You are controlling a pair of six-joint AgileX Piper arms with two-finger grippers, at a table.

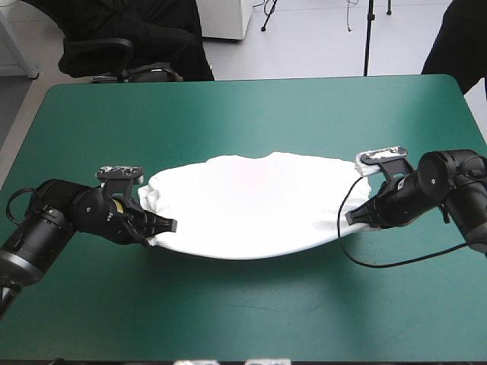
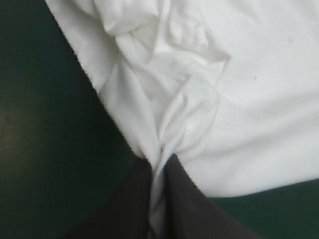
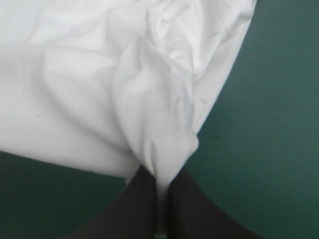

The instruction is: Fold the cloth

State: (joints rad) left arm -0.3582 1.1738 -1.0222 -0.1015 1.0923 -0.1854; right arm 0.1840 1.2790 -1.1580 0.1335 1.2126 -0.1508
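The white T-shirt (image 1: 247, 205) lies stretched across the middle of the teal-green table, its front edge curving between the two arms. My left gripper (image 1: 169, 226) is shut on the T-shirt at its left end; in the left wrist view a bunched fold of T-shirt (image 2: 164, 114) runs down into the left gripper (image 2: 158, 172). My right gripper (image 1: 351, 217) is shut on the T-shirt at its right end. In the right wrist view a gathered pleat of T-shirt (image 3: 149, 109) is pinched in the right gripper (image 3: 160, 180).
Bare teal-green cover (image 1: 243, 304) lies in front of the T-shirt and behind it toward the far edge (image 1: 251, 82). A black office chair (image 1: 114, 53) stands beyond the far left corner.
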